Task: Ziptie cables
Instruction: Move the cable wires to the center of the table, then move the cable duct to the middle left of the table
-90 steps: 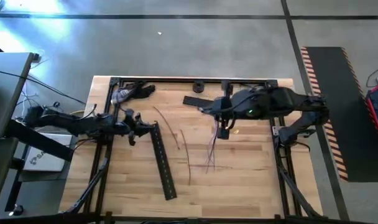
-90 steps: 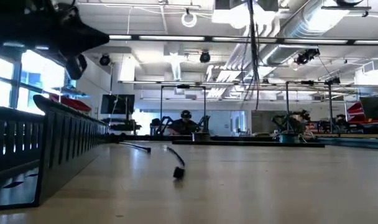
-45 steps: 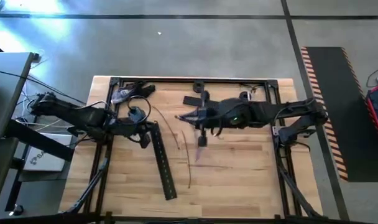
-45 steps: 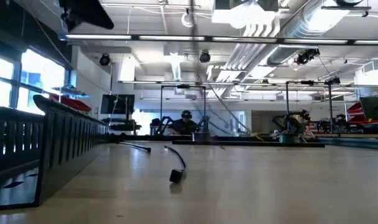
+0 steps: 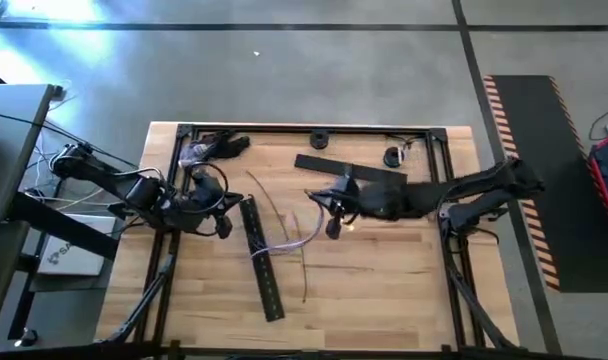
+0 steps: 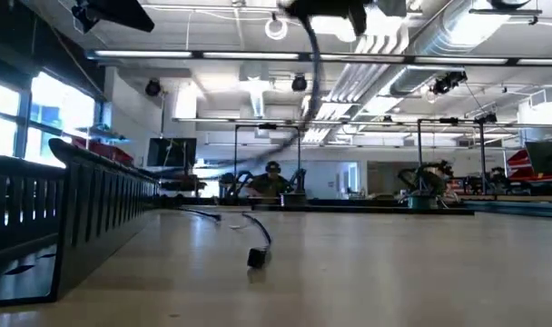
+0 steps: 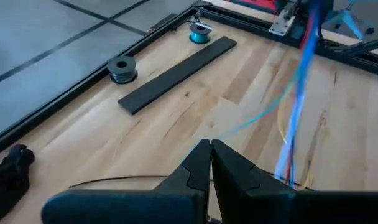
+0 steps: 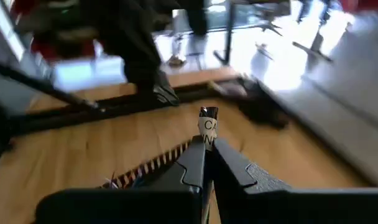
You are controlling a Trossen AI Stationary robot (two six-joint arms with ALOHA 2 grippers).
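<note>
Surface: pale wooden plank table [image 5: 404,290] inside a black metal frame [image 5: 314,129]; grey concrete floor around it. Low view shows a large workshop behind, ceiling ducts and lights, a seated person [image 6: 271,180] far off.

My right gripper [image 5: 329,228] is over table centre, fingers clenched on a bundle of thin blue, teal, yellow and red cables [image 5: 302,237] that drapes toward the long black slotted plastic strip [image 5: 260,258]. Other loose strands lie on the wood nearby.

My left gripper [image 5: 224,226] sits just beside that strip's upper end, fingers pressed together, nothing visibly held.

The bundle is motion-blurred; strand count unreadable.
</note>
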